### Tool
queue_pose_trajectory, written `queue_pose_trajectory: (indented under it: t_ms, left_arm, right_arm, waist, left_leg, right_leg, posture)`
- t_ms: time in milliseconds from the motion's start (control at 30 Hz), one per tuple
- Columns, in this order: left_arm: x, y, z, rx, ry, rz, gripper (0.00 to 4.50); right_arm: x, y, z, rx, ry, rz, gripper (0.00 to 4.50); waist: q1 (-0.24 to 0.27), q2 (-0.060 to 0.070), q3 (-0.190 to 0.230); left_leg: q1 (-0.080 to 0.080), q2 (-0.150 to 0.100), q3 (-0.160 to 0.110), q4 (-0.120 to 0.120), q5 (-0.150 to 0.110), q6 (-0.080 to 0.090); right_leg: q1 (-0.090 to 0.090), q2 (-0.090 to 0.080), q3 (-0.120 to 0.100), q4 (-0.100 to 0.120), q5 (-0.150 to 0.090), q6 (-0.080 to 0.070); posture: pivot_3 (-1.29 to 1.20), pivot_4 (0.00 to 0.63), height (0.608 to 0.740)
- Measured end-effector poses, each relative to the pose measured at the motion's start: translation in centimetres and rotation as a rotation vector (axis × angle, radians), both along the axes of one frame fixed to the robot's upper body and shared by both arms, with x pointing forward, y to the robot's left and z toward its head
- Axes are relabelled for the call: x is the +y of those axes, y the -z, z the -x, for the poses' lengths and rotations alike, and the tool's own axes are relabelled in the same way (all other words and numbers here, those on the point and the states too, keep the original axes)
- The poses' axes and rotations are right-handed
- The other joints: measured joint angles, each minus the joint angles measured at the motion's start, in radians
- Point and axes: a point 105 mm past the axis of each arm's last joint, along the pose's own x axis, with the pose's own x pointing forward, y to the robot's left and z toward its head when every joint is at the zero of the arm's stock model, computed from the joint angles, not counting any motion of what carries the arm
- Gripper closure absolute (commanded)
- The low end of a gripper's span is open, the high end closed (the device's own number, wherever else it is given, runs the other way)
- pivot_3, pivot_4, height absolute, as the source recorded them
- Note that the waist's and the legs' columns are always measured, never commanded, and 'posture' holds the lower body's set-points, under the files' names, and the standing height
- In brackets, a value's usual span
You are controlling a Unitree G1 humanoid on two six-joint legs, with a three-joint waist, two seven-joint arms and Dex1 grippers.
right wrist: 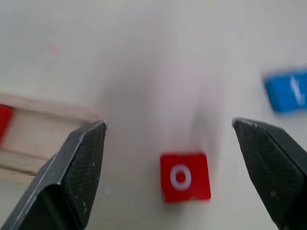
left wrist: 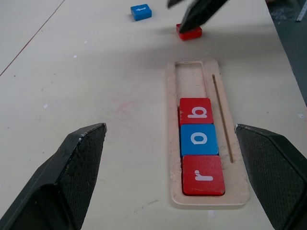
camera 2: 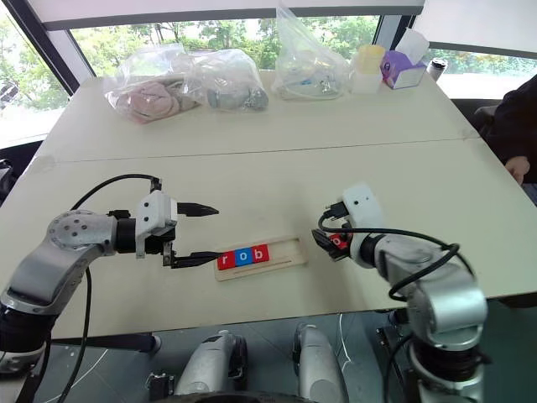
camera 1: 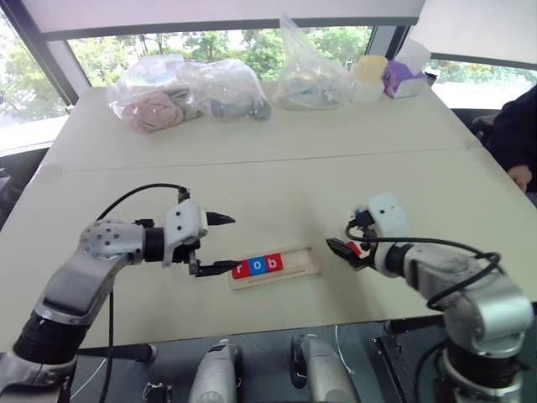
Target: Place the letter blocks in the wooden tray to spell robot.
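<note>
Three square letter tiles spelling r, o, b (left wrist: 199,144) were seated in the long pale-wood tray (left wrist: 173,143), while the red o tile (right wrist: 184,176) lay loose between the right gripper's (right wrist: 169,167) wide-spread fingers, presumably for pickup; left gripper (left wrist: 170,177) likewise gaped, empty.

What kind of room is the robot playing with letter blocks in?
Probably an office or lab meeting room: long pale tables pushed together, big windows looking onto trees, and a tissue box beside plastic bags of odds and ends at the far edge.
</note>
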Motion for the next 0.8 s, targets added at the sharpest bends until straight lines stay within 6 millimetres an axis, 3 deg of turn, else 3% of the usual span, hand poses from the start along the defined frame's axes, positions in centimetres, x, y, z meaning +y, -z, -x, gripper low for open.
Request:
queue_pose_trajectory:
  t_ms: [100,200,300,567,800]
  left_arm:
    - [-0.2,0.0,-0.1,-0.001,0.003,0.005,0.0]
    - [-0.3,0.2,-0.2,0.003,0.0,0.0,0.0]
    - [-0.6,0.2,-0.3,0.0,0.008,0.004,0.0]
    - [-0.7,0.1,-0.4,-0.01,0.008,-0.004,0.0]
    - [-0.7,0.0,-0.5,-0.014,0.0,-0.005,0.0]
  right_arm:
    - [-1.2,-0.3,0.9,-0.023,-0.219,0.088,0.04]
    - [-3.2,1.8,1.8,0.03,-0.417,0.204,0.04]
    - [-4.6,3.5,1.4,0.043,-0.55,0.279,0.04]
    - [-5.3,3.3,-2.9,-0.039,-0.659,0.339,0.04]
    - [-5.0,4.4,-3.8,-0.018,-0.749,0.361,0.04]
  waist:
    - [0.003,-0.001,0.0]
    - [0.0,-0.002,0.001]
    - [-0.007,-0.003,0.001]
    - [-0.001,-0.003,0.001]
    - [0.005,-0.003,0.001]
  left_leg:
    - [0.0,-0.003,-0.001,0.0,0.0,0.0]
    - [0.0,-0.004,-0.001,0.0,0.0,0.0]
    - [0.002,-0.003,0.001,0.001,0.0,0.0]
    - [0.003,-0.003,0.002,0.001,0.0,0.0]
    - [0.001,-0.004,0.003,0.002,0.0,0.0]
  right_leg:
    - [0.001,0.0,0.0,-0.001,-0.001,0.001]
    - [0.002,0.0,0.0,-0.002,-0.001,0.002]
    - [0.002,0.0,0.001,-0.001,-0.001,0.002]
    - [0.003,0.001,0.001,0.001,-0.001,0.001]
    - [0.003,0.0,0.001,0.001,-0.001,0.002]
  posture:
    - [0.0,0.15,0.74]
    - [0.0,0.15,0.74]
    - [0.0,0.15,0.74]
    - [0.0,0.15,0.74]
    - [0.0,0.15,0.74]
